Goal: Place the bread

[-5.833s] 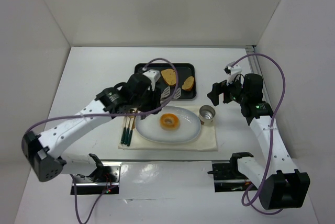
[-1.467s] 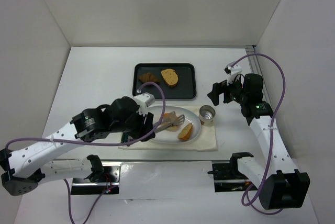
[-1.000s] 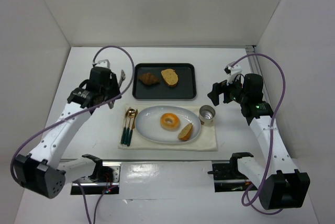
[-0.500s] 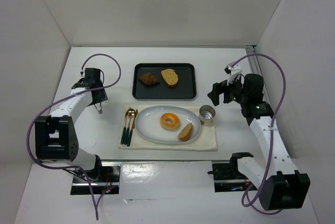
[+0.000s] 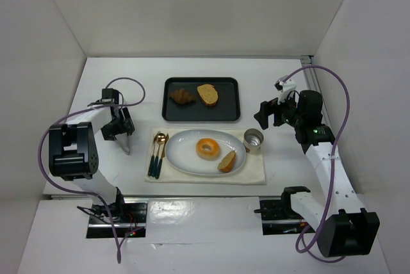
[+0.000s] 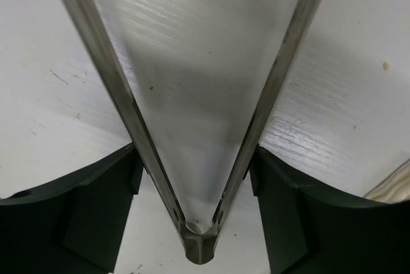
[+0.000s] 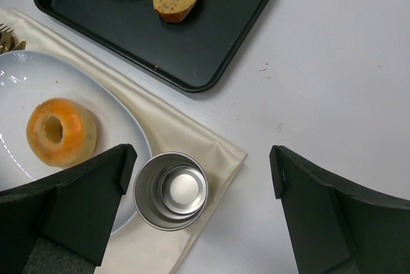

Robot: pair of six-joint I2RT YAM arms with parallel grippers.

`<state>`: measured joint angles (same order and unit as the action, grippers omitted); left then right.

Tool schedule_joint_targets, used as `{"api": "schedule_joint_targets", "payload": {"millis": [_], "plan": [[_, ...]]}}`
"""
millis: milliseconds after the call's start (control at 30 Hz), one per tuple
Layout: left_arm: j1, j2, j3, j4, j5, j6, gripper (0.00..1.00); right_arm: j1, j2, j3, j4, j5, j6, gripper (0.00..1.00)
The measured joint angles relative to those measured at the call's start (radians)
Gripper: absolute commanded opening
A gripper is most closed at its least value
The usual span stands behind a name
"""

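A bread slice point(image 5: 226, 161) lies on the white plate point(image 5: 179, 165) beside a ring-shaped bun point(image 5: 207, 148). A second slice point(image 5: 207, 94) and a croissant point(image 5: 182, 96) lie on the black tray point(image 5: 227, 115). My left gripper point(image 5: 120, 134) is far left of the plate, low over the table. It holds metal tongs point(image 6: 198, 248) by the hinge end, with its fingers point(image 6: 122, 184) against the widely spread arms. The tongs are empty. My right gripper point(image 7: 202, 155) is open and empty, above the steel cup point(image 7: 172, 191).
The plate, cup point(image 5: 254, 139) and cutlery point(image 5: 155, 152) sit on a beige napkin point(image 7: 205, 139). The tray stands just behind it. White walls close in the table on the left, right and back.
The left arm carried a bread slice from the tray to the plate with the tongs, then swung away to the far left and folded back. The right arm has not moved.
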<state>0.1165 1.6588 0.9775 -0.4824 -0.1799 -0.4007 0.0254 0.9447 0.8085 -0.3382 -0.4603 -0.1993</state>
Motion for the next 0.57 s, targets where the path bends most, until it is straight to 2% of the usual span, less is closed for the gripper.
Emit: {"api": "schedule_joint_targets", "payload": {"millis": [33, 67, 267, 433, 567], "plan": [[0.0, 0.001, 0.0, -0.001, 0.006, 0.005, 0.9, 0.0, 0.0, 0.0, 0.0, 0.0, 0.0, 1.0], [0.0, 0.001, 0.0, -0.003, 0.011, 0.008, 0.99, 0.0, 0.0, 0.0, 0.0, 0.0, 0.0, 1.0], [-0.001, -0.06, -0.013, -0.007, 0.047, 0.001, 1.0, 0.0, 0.0, 0.0, 0.0, 0.0, 0.0, 1.0], [-0.03, -0.328, -0.053, -0.01, 0.082, -0.017, 1.0, 0.0, 0.008, 0.0, 0.001, 0.019, 0.016, 1.0], [-0.163, -0.556, -0.086, 0.043, 0.111, -0.01, 1.0, 0.0, 0.019, 0.0, 0.005, 0.079, 0.062, 1.0]]}}
